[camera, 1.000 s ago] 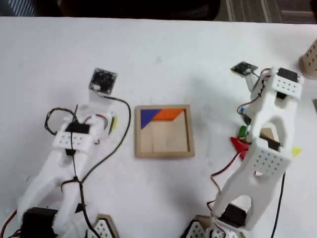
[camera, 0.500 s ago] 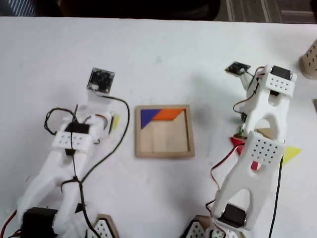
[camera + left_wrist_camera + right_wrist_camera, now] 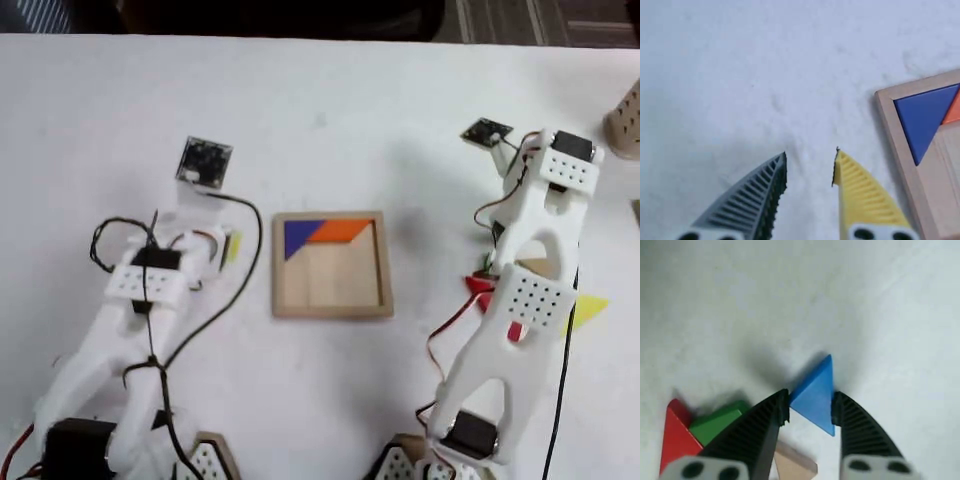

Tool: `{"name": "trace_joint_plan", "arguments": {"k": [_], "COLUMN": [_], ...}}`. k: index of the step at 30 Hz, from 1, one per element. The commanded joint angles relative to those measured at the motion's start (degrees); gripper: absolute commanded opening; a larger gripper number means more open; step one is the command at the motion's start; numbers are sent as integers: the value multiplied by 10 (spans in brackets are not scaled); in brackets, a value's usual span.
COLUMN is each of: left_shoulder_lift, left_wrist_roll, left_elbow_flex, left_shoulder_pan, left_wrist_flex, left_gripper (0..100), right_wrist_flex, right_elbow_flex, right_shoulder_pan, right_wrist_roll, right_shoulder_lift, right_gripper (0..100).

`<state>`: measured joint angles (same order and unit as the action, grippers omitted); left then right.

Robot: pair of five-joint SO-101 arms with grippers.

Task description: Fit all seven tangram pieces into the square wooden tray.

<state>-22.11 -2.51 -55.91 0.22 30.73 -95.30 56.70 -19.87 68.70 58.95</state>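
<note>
The square wooden tray (image 3: pixel 330 303) lies mid-table, with a dark blue triangle (image 3: pixel 298 238) and an orange piece (image 3: pixel 343 231) along its far side. My right gripper (image 3: pixel 810 407) is shut on a small light blue triangle (image 3: pixel 816 390), black fingers pressed against two of its edges. Just in front of it lie a red triangle (image 3: pixel 675 436), a green piece (image 3: pixel 715 421) and a bare wood piece (image 3: pixel 796 466). In the high view the right arm (image 3: pixel 530 290) covers most of that pile. My left gripper (image 3: pixel 810 160) stands open over bare table beside the tray's corner (image 3: pixel 887 117).
A red piece (image 3: pixel 478 290) and a yellow triangle (image 3: pixel 588 308) stick out from under the right arm. A cream pegged object (image 3: pixel 626 122) stands at the table's right edge. Black cables loop beside the left arm (image 3: pixel 140 290).
The right arm has stretched toward the table's far side, and more of the yellow triangle now shows. The left arm and the tray have kept still.
</note>
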Motion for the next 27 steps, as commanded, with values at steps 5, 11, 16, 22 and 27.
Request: {"name": "trace_joint_plan", "arguments": {"k": [5,11,16,22,27], "left_shoulder_lift": [-23,-23,-23,-23,-23], "left_wrist_roll": [3,3,3,3,3], "left_elbow_flex": [3,3,4,4,4], "left_shoulder_pan": [-4,-4,-4,-4,-4], "left_wrist_flex": [-17,-17,-17,-17,-17], "left_gripper": [185,185,185,185,186], "right_wrist_flex": [-12,-30,-32,-34,-34], "right_elbow_flex": [23,49,43,20,-95], "right_shoulder_pan": [-3,-9,-20,-36,-35], "right_wrist_roll": [-35,-149,-192,-222,-225], "right_shoulder_lift": [-14,-52,-104,-149,-223], "right_gripper": [98,98,98,98,98]}}
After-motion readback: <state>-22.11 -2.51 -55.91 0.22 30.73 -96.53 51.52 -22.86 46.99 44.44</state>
